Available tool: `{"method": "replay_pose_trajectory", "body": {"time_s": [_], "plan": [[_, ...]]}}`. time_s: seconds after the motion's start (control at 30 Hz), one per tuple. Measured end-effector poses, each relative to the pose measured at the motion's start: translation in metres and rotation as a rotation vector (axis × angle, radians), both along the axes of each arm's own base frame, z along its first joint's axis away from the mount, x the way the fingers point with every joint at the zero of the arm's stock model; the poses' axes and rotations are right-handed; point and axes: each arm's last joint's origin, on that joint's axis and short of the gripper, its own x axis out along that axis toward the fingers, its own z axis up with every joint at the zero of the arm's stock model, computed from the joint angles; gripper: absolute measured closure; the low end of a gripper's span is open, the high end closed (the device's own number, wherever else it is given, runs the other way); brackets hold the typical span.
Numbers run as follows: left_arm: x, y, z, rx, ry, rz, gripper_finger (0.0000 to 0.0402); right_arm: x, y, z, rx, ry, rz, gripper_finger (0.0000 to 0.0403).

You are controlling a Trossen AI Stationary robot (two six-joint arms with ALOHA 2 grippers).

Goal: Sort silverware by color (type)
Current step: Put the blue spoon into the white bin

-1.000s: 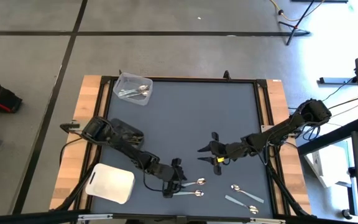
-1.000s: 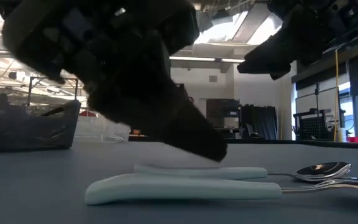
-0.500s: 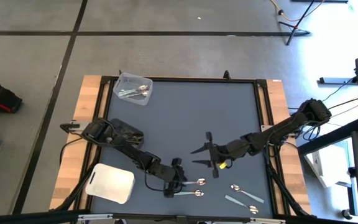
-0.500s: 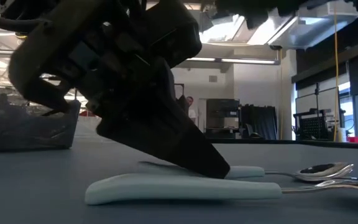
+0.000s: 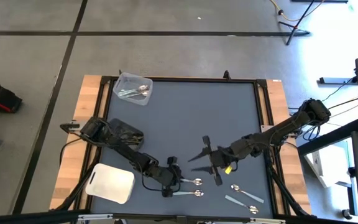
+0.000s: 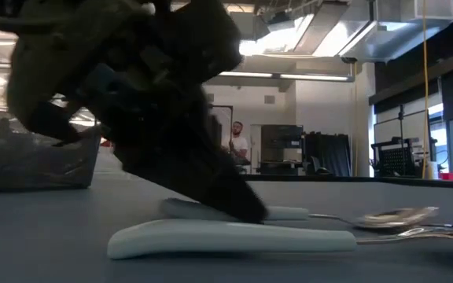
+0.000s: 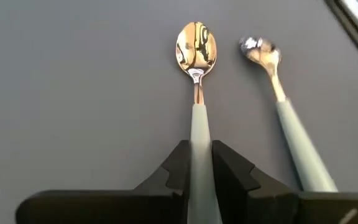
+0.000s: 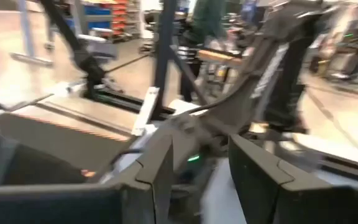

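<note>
Two spoons with pale handles and shiny bowls lie near the table's near edge. My left gripper point(image 5: 176, 180) is shut on the farther spoon point(image 5: 191, 182), which also shows in the left wrist view point(image 7: 196, 46). The nearer spoon point(image 5: 192, 193) lies flat beside it, and its handle point(image 6: 234, 236) shows in the low view. My right gripper point(image 5: 199, 160) hovers open and empty just right of them; its wrist view point(image 8: 201, 174) shows a robot arm and part of the table, with the room behind. Two more spoons point(image 5: 238, 188) point(image 5: 243, 204) lie on the table at the near right. My left gripper pinches the farther spoon's pale handle point(image 7: 199, 140) between its two fingers, behind the neck. The fingers come slanting down from the table's left and lie along the handle. The spoon lies low and about level, bowl point(image 6: 392, 216) toward the right; I cannot tell whether it is clear of the table.
A clear plastic tub point(image 5: 133, 88) holding several silver spoons stands at the far left corner. A white rounded-square tray point(image 5: 109, 183) lies at the near left, beside my left arm. A person stands in the room far behind the table point(image 6: 237, 141).
My left gripper has come down onto the farther spoon's handle and drawn back a little toward the table's left edge, and the spoon has slid with it. My right gripper has gone toward the near left, closer to the spoons, and has turned.
</note>
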Motion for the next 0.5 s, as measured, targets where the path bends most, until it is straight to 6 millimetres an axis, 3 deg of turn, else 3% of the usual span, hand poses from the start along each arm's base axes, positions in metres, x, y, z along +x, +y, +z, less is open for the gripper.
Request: {"method": "replay_pose_trajectory", "body": {"time_s": [0.13,0.3,0.5], "plan": [[-0.015,-0.008,0.025,0.004,0.015,0.029,0.0355,-0.004,0.016,-0.008,0.017,0.044,0.061,0.0260],[-0.041,-0.015,0.082,-0.021,-0.019,0.094,0.0352,-0.018,0.038,-0.008,0.022,0.044,0.137,0.0260],[-0.084,-0.008,0.140,-0.080,-0.005,0.178,0.0350,-0.031,0.058,-0.010,0.040,0.061,0.210,0.0260]]}}
